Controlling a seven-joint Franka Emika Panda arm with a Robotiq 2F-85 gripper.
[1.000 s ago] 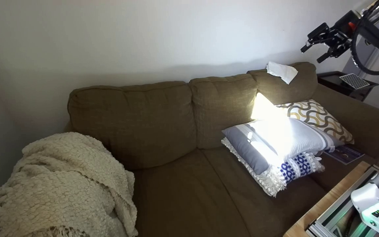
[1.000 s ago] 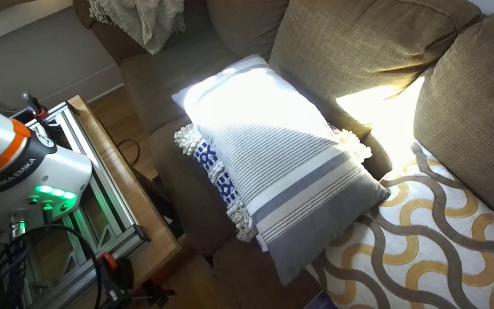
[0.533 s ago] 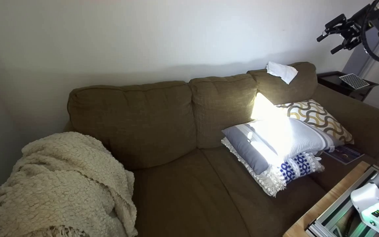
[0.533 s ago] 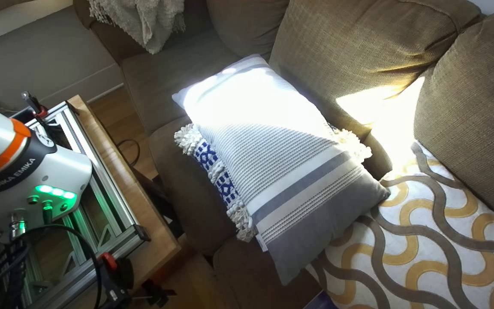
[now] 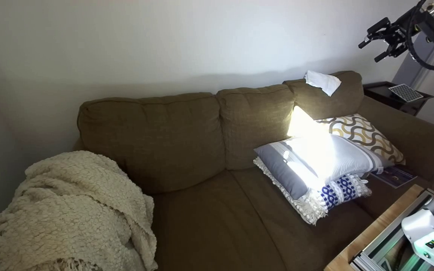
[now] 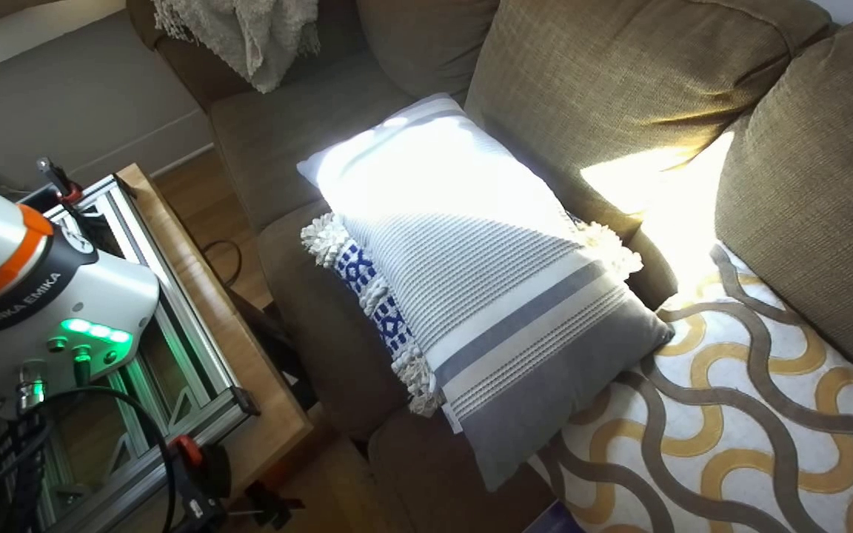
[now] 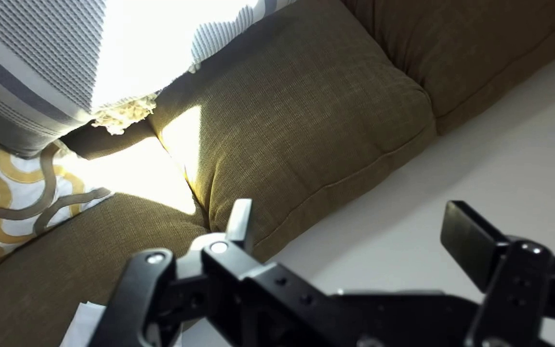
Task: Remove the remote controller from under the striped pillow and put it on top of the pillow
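The striped pillow (image 6: 486,259), white and grey with bands across its end, lies on the sofa on top of a tasselled white and blue pillow (image 6: 389,329). It also shows in an exterior view (image 5: 347,156) and at the top left of the wrist view (image 7: 41,53). Sunlight washes out part of it. The remote controller does not show in any view. My gripper (image 5: 372,51) is open and empty, high above the sofa's far end, well apart from the pillows. In the wrist view, its spread fingers (image 7: 352,229) have only wall and sofa back behind them.
A wavy-patterned pillow (image 6: 730,414) lies beside the stack. A dark magazine (image 5: 394,176) lies on the seat near it. A white cloth (image 5: 322,81) hangs over the sofa back. A fluffy blanket (image 5: 74,203) covers the far end. The robot base stands on a wooden table (image 6: 278,426).
In an exterior view my gripper has moved up and to the right over the last second, with a slight drift back left at the end. It stays open. The pillows have not moved.
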